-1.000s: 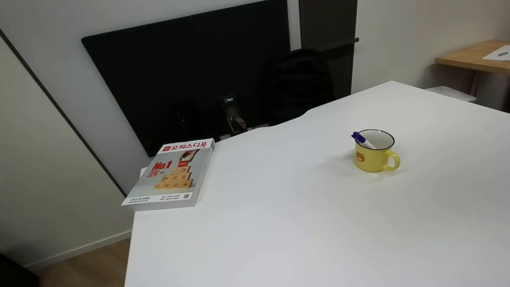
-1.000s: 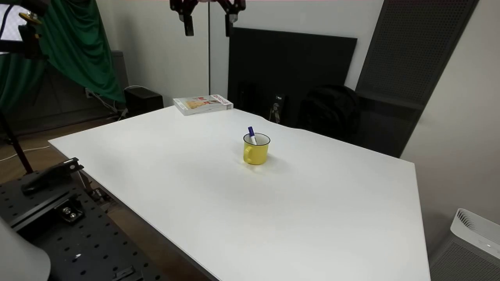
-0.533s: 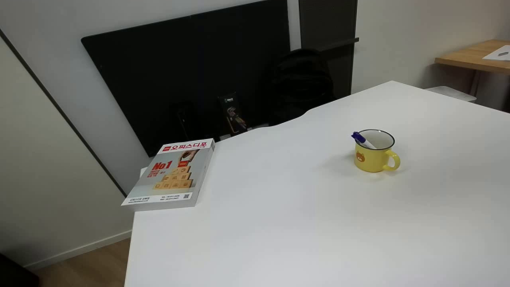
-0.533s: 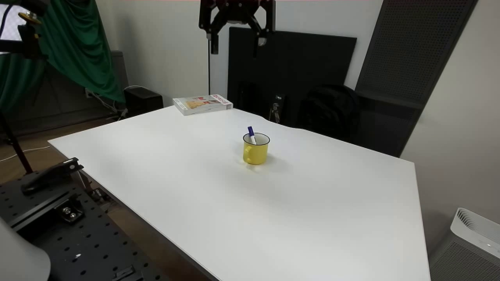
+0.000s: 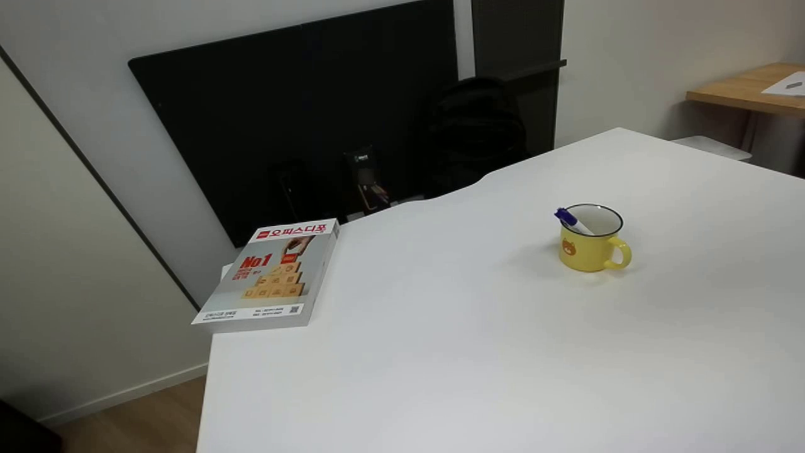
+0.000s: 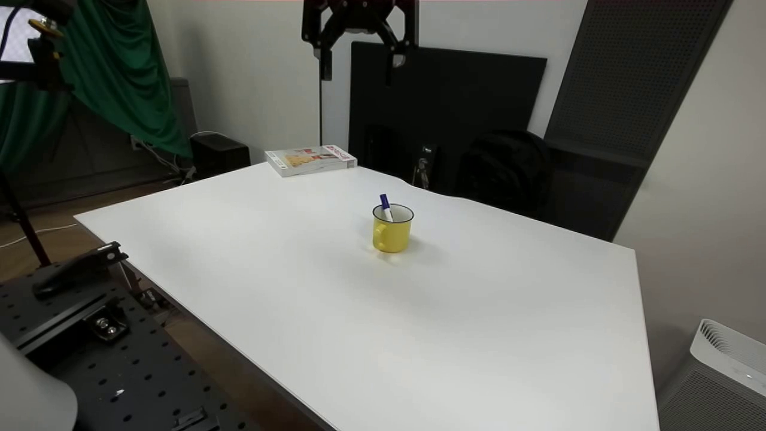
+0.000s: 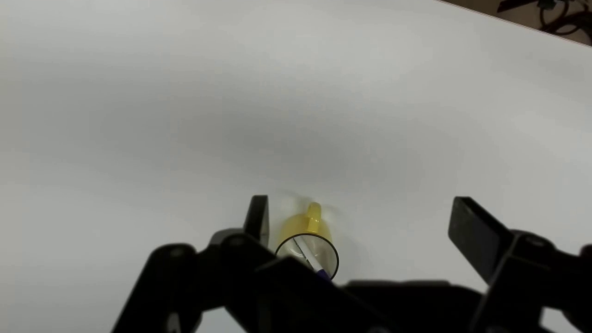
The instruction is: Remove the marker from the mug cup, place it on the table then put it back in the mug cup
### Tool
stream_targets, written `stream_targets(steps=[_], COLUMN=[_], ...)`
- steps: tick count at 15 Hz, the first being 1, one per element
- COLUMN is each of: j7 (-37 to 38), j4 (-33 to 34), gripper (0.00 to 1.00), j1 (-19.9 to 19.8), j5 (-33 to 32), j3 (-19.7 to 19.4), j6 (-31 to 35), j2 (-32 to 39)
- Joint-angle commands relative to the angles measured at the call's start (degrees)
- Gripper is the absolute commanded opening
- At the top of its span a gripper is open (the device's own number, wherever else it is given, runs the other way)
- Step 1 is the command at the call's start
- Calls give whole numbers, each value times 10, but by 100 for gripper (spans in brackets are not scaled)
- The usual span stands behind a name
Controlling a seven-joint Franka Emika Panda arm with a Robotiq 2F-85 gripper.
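Note:
A yellow mug (image 5: 585,255) with a dark rim stands upright on the white table (image 5: 402,365). It also shows in an exterior view (image 6: 396,238) and the wrist view (image 7: 296,225). A white marker with a blue-purple cap (image 5: 567,218) leans inside the mug, cap end up and past the rim. It also shows in an exterior view (image 6: 385,203) and the wrist view (image 7: 305,249); there the gripper hides part of the cap. My gripper (image 6: 358,73) is open and empty, high above the table. In the wrist view (image 7: 360,210) the mug appears near the left finger.
A thick book or catalogue (image 5: 270,274) lies at a table corner; it also shows in an exterior view (image 6: 311,160). A dark backpack (image 6: 505,170) and black panel (image 6: 443,90) stand beyond the table edge. A white appliance (image 6: 718,371) stands beside the table.
In an exterior view my gripper has moved right and downward over the last second, with a very small shift back in the last half second. The mug and marker have not moved.

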Motion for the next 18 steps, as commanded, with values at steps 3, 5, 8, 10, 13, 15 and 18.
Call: stream_targets(steps=[3, 5, 8, 10, 13, 15, 18], j7=[0, -17, -51, -66, -92, -100, -110], j4=[1, 25, 69, 109, 181, 239, 326], gripper=[100, 100, 100, 100, 100, 100, 100], j1=[-2, -4, -9, -16, -28, -33, -33], j5=[1, -10, -12, -15, -27, -44, -83], j3=[2, -2, -10, -11, -7, -2, 7], j6=[-1, -20, -43, -63, -98, -122, -157], j2=[0, 33, 102, 159, 245, 306, 388])
